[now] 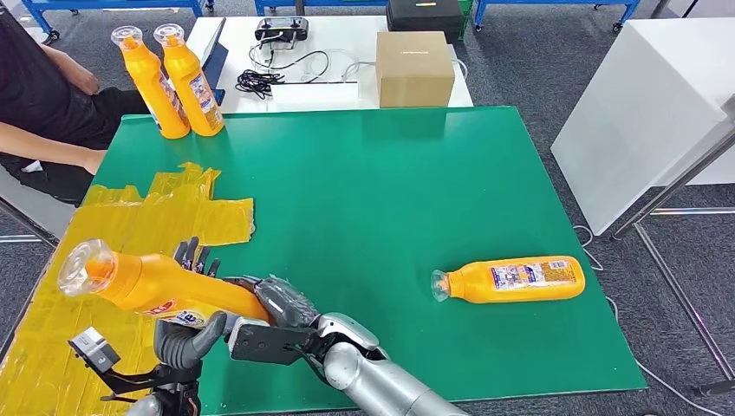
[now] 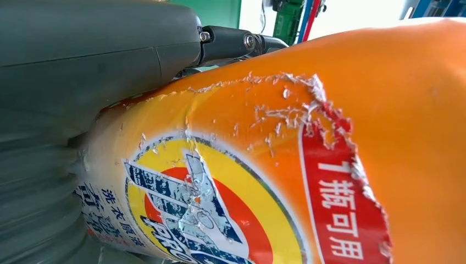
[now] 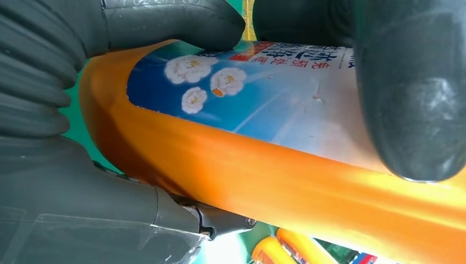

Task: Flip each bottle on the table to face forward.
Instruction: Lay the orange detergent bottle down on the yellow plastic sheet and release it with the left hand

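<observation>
Listing largest to smallest, for your next move:

- Table [image 1: 364, 191]: green top, bearing everything below; a patch of yellow tape [image 1: 173, 212] covers its near-left part.
- Held bottle [image 1: 165, 286]: orange, lifted off the table over the near-left corner, above the yellow tape. Its long axis runs roughly crosswise, capped neck out to the robot's left and tilted slightly up, base toward the middle. In the left wrist view you see a torn red-and-yellow label; in the right wrist view a blue label with white flowers. So the two printed faces sit on opposite sides, and which one ends up forward depends on a roll about that long axis.
- Lying bottle [image 1: 511, 280]: on its side at the near-right of the table, well apart from both hands, long axis crosswise, neck pointing toward the middle. You would judge the right arm the nearer one for it.
- Two upright bottles [image 1: 178, 82]: standing side by side, touching or nearly so, at the far-left corner, beside a seated person's arm.
- Right hand [image 1: 277, 302]: reached across to the left, clamped around the held bottle's base end.
- Left hand [image 1: 186, 334]: under the held bottle's middle, fingers spread open behind its body; only the right hand grips the bottle
</observation>
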